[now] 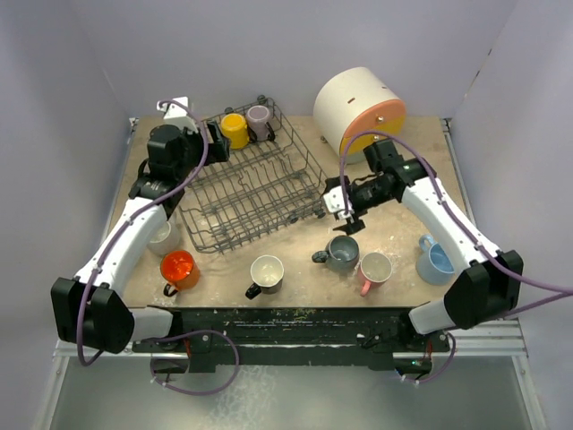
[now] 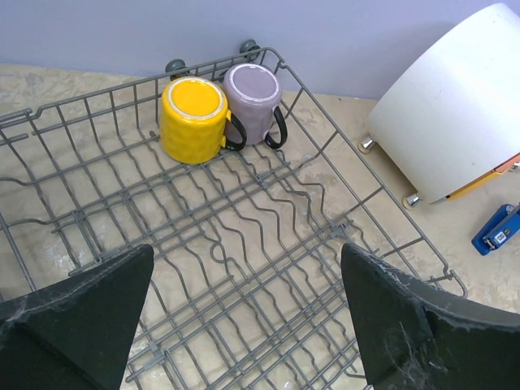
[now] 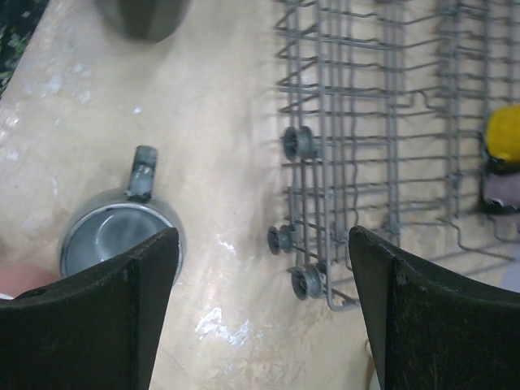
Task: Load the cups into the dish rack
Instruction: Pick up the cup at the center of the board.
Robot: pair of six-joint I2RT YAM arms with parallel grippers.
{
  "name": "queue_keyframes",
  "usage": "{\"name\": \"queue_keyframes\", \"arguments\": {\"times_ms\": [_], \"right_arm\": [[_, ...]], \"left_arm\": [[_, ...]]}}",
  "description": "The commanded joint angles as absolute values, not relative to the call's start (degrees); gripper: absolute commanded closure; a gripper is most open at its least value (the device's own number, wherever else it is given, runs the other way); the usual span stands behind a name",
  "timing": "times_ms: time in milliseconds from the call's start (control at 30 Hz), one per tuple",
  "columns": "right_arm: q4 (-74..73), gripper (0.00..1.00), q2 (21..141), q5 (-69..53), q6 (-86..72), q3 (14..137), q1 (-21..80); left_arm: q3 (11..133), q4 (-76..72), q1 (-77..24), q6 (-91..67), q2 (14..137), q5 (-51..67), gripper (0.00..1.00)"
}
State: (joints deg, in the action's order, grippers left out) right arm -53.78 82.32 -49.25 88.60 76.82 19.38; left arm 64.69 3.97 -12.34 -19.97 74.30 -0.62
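While two cups, a yellow mug (image 2: 192, 119) and a mauve mug (image 2: 253, 101), stand side by side in the far corner of the dish rack (image 1: 255, 188), you have more out on the table (image 1: 295, 240): an orange mug (image 1: 177, 267) near left, then a white mug (image 1: 267, 271), a grey mug (image 1: 342, 253), a pink-handled mug (image 1: 374, 267) and a light blue mug (image 1: 436, 262). Your left jaws hang wide open and empty over the rack. Your right jaws, also open and empty, hover between the rack's right edge and the grey mug. A big white cylinder (image 1: 358, 107) lies far right.
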Motion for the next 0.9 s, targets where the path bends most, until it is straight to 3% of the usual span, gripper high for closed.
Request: {"name": "queue_keyframes", "arguments": {"times_ms": [0, 433, 867], "right_arm": [[-60.9, 0.14, 83.4, -42.5, 97.3, 77.4, 24.2], [-61.6, 0.29, 93.8, -29.1, 81.7, 81.2, 39.5], [-51.6, 0.30, 98.4, -15.8, 57.7, 76.9, 47.0]], "left_arm": [[63.4, 1.5, -12.0, -22.3, 71.1, -1.9, 0.01], [58.5, 6.5, -12.0, -21.9, 63.5, -5.5, 0.01], [54.6, 12.2, -12.0, -22.0, 56.6, -8.0, 0.01]]}}
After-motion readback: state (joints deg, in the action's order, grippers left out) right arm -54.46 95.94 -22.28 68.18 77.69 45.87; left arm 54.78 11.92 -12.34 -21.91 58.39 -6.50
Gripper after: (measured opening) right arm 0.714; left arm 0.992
